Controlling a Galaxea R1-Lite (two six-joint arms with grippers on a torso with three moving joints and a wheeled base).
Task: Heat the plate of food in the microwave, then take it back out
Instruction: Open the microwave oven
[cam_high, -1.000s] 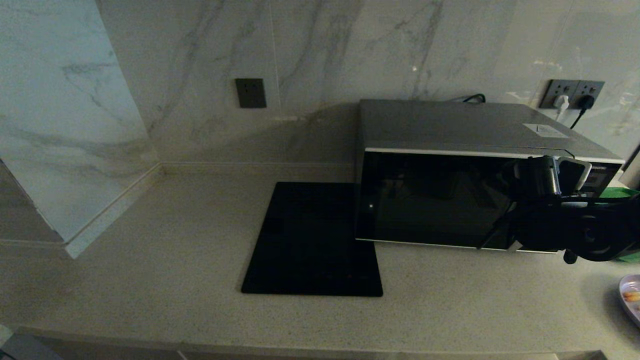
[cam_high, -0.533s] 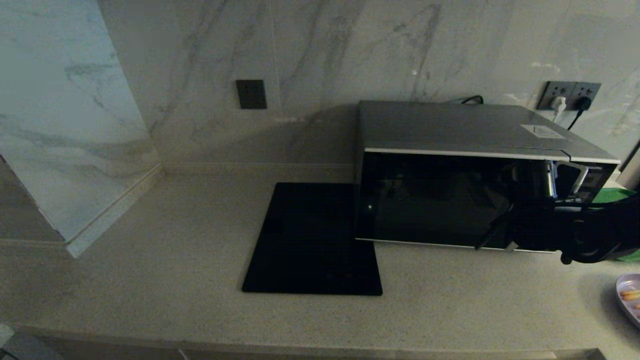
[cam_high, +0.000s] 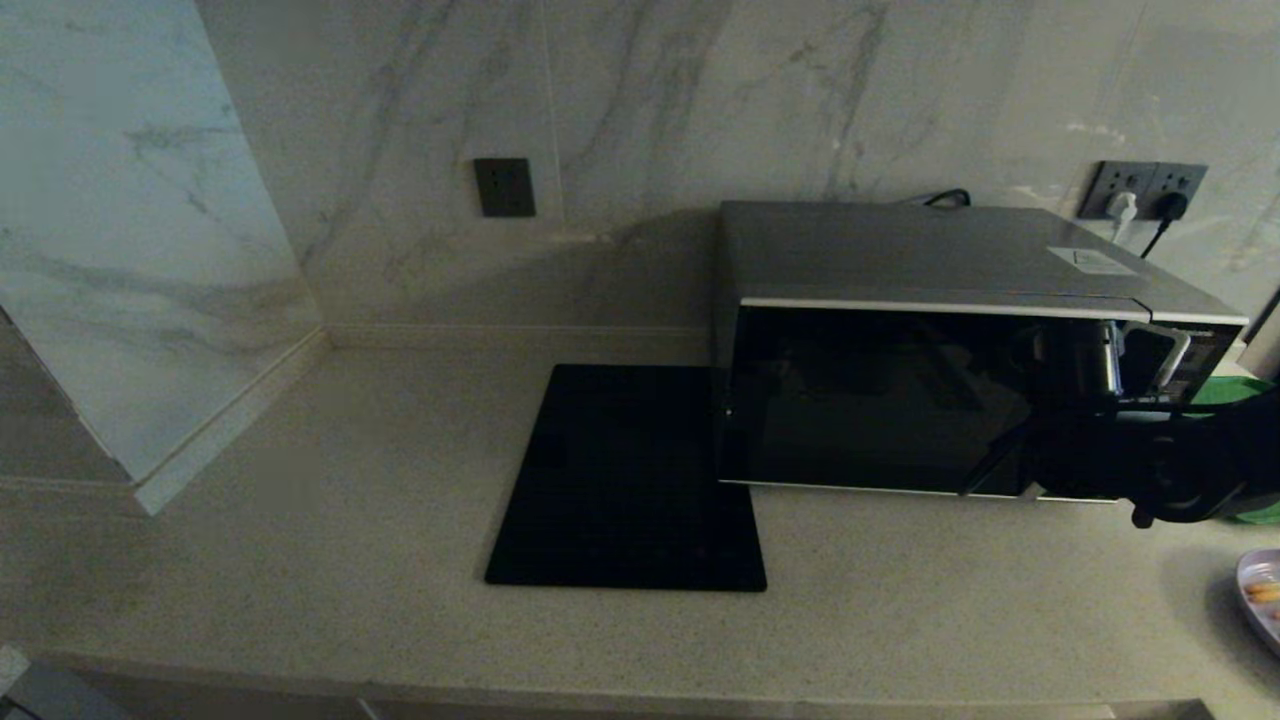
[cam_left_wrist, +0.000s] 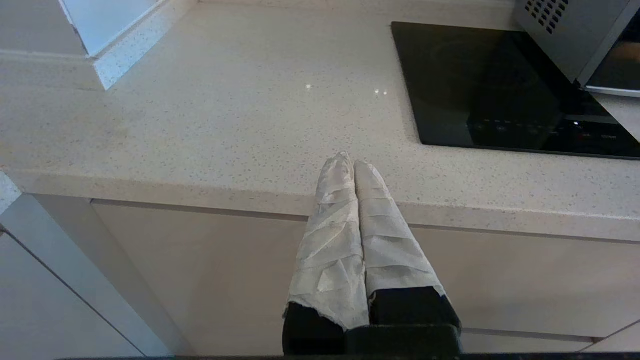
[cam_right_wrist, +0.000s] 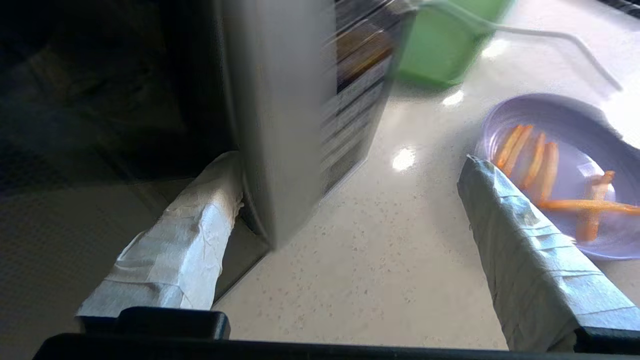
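The silver-grey microwave (cam_high: 900, 250) stands at the back right of the counter, its black glass door slightly ajar at the right edge. My right gripper (cam_high: 1135, 355) is open at that edge. In the right wrist view one taped finger (cam_right_wrist: 195, 220) sits behind the silver door edge (cam_right_wrist: 280, 100) and the other finger (cam_right_wrist: 520, 235) stands wide of it, out over the counter. The plate of food (cam_high: 1262, 595), pale lilac with orange sticks (cam_right_wrist: 565, 175), rests on the counter right of the microwave. My left gripper (cam_left_wrist: 350, 162) is shut and empty, parked at the counter's front edge.
A flat black slab (cam_high: 625, 480) lies on the counter just left of the microwave (cam_left_wrist: 565, 40). A green tray (cam_high: 1225, 390) stands right of the microwave, behind the plate (cam_right_wrist: 440, 45). Wall sockets with plugs (cam_high: 1145, 190) sit behind it. A marble wall corner (cam_high: 140, 300) juts out at far left.
My right gripper has shifted a little right and toward me, and the door's right edge has come slightly forward with it. The plate and the left arm have not moved.
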